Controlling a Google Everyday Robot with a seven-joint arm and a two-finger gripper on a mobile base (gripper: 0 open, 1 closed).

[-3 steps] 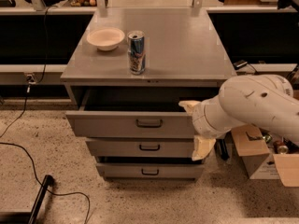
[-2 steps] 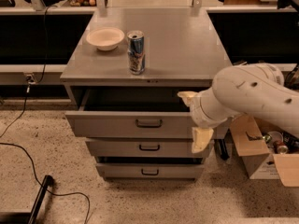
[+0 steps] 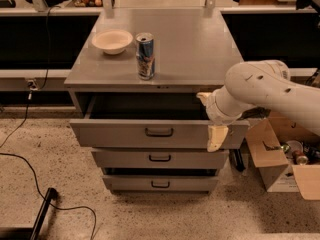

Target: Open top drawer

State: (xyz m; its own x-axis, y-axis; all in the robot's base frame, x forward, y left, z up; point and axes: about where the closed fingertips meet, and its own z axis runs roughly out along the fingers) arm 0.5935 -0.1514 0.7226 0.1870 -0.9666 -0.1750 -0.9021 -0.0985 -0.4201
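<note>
The top drawer [image 3: 115, 134] is pulled out from under the cabinet top, its grey front showing a small black bar handle [image 3: 159, 132] and a dark, deep interior [image 3: 145, 106]. My gripper [image 3: 210, 117] is at the right end of the drawer front, on the white arm [image 3: 260, 86] that comes in from the right. One cream finger [image 3: 203, 97] is above the drawer's rim and the other [image 3: 217, 137] hangs in front of the drawer face. The fingers are spread apart and hold nothing.
Two narrower grey drawers [image 3: 160, 158] [image 3: 160, 184] sit below, slightly out. On the cabinet top [image 3: 195, 44] stand a bowl [image 3: 112, 40] and a blue can [image 3: 145, 56]. Cardboard boxes [image 3: 280, 159] are on the floor at right, and cables [image 3: 30, 159] at left.
My arm and gripper have stayed at about the same height and shifted slightly right along the drawer's right end. The drawer front stays where it was.
</note>
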